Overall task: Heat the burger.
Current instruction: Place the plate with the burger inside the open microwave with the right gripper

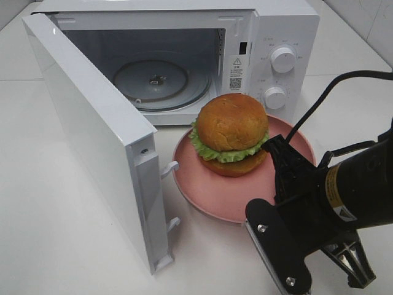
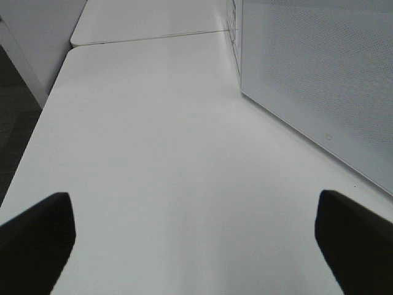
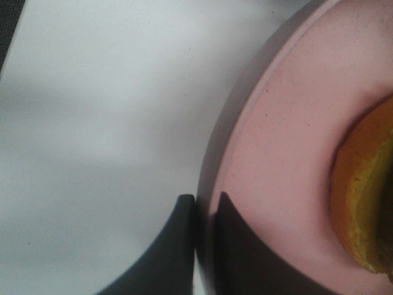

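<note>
The burger [image 1: 231, 134] is seated on the pink plate [image 1: 202, 190] before the open microwave [image 1: 288, 37]. The plate's rim is clamped by the right gripper [image 3: 202, 206]; the left gripper [image 2: 193, 227] is spread wide above the worktop [image 2: 153, 153].

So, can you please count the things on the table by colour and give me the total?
White: 1, the microwave
Pink: 1, the plate
Brown with green: 1, the burger
Total: 3
</note>
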